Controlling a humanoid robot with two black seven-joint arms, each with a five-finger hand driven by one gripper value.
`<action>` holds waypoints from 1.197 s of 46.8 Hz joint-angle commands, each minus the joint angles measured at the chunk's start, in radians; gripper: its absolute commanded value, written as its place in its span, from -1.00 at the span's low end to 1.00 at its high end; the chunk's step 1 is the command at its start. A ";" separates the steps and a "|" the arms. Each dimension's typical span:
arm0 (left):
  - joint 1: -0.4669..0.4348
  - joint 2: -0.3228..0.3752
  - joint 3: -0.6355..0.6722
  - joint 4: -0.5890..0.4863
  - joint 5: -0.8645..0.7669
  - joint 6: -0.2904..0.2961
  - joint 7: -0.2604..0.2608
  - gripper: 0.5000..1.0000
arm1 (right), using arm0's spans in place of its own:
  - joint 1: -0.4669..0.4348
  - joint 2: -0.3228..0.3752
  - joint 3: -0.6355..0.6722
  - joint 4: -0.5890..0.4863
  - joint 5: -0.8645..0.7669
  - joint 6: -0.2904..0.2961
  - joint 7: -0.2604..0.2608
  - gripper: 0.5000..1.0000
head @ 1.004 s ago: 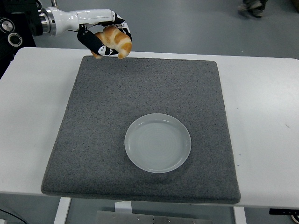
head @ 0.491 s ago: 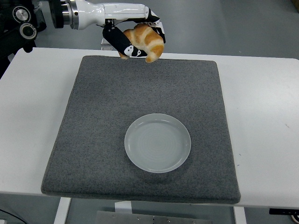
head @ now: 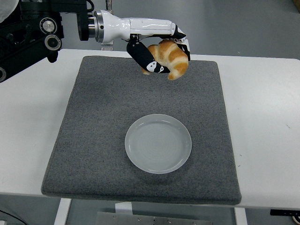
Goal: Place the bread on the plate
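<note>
The left hand [head: 161,54] grips the bread [head: 171,59] above the mat's [head: 103,131] far edge, its fingers half hiding it, well apart from the plate [head: 158,143].

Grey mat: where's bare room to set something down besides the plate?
The grey mat is bare left of the plate, plus narrower strips right and in front. White table margins flank it. Far edge is crowded: left hand holds the bread there.

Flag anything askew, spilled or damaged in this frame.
Nothing stands out: the left robot hand holds the golden croissant-shaped bread above the grey mat, and the round white plate lies flat and empty.
</note>
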 commanded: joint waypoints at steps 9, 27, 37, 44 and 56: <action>0.026 -0.003 0.039 -0.029 0.015 0.003 0.000 -1.00 | 0.000 0.000 0.000 -0.001 0.000 -0.001 0.000 0.73; 0.132 -0.033 0.059 -0.067 0.161 0.009 -0.002 -1.00 | 0.000 0.000 0.000 0.001 0.000 -0.001 0.000 0.72; 0.175 -0.069 0.079 -0.062 0.188 0.012 0.000 -1.00 | 0.000 0.000 0.000 -0.001 0.000 0.001 0.000 0.72; 0.209 -0.093 0.083 -0.056 0.242 0.029 -0.002 -1.00 | 0.000 0.000 0.000 0.001 0.000 0.001 0.000 0.72; 0.250 -0.102 0.100 -0.023 0.263 0.069 -0.002 -1.00 | 0.000 0.000 0.000 0.001 0.000 0.001 0.000 0.73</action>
